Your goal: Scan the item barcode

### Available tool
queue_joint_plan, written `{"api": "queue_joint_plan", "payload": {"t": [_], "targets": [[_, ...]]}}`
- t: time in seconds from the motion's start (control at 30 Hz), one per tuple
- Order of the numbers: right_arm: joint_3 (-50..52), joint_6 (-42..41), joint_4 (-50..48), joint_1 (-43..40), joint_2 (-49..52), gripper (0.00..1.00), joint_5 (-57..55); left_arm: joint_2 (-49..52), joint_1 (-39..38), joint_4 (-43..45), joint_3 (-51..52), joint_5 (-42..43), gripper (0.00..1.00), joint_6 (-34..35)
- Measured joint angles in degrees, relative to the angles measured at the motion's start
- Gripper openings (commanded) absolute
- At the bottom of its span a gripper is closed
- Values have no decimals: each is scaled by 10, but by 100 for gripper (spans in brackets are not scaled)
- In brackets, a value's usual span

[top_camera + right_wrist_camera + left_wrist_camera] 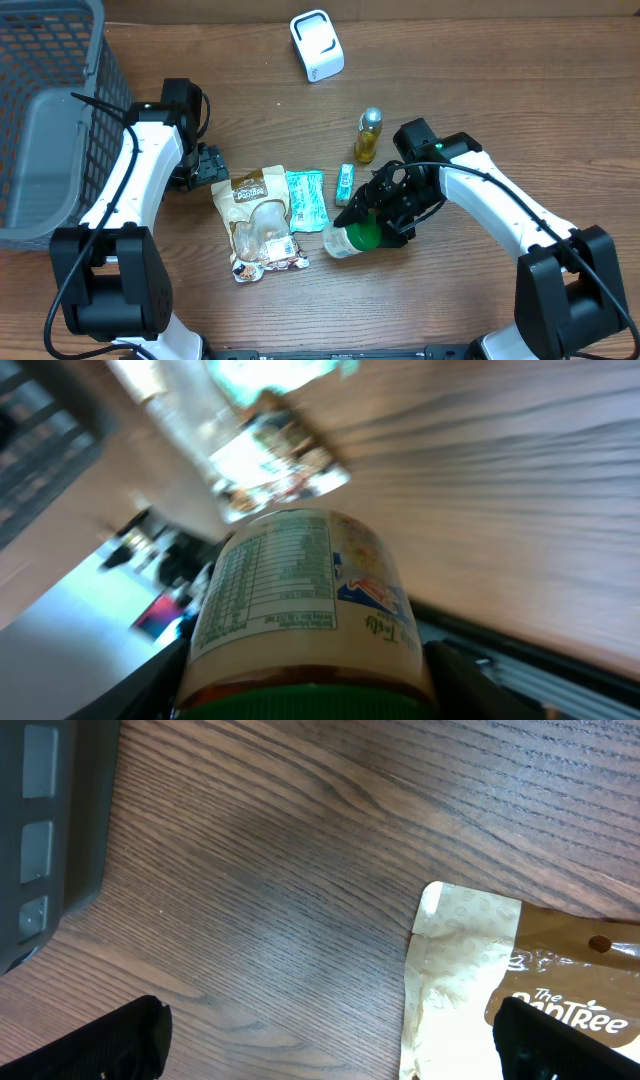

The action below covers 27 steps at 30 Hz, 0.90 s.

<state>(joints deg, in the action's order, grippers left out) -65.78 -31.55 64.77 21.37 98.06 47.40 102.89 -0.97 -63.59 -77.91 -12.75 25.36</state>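
- Jar (345,241) with a green lid lay tilted on its side in the right gripper (385,212), whose fingers were clamped on its lid end, near the table's (480,100) middle, just right of the snack pouch (258,220).
- Left gripper (213,168) stood spread wide, holding nothing, beside the pouch's top corner.
- White scanner (317,45) sat well apart, at the far side.

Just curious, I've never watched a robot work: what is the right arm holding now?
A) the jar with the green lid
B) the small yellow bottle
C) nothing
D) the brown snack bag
A: the right gripper is closed on the jar with the green lid, which fills the right wrist view.
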Motion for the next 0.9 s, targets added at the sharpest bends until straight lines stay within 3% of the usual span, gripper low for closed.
{"api": "queue_joint_plan", "payload": {"t": [0.4, 0.73, 0.9], "targets": [[0, 1, 3, 0, 0, 52, -271, 0, 0, 0, 0, 0, 100, 0], [0, 1, -40, 0, 0, 57, -450, 0, 0, 0, 0, 0, 99, 0], [0, 0, -62, 0, 0, 70, -476, 0, 0, 0, 0, 0, 100, 0]]}}
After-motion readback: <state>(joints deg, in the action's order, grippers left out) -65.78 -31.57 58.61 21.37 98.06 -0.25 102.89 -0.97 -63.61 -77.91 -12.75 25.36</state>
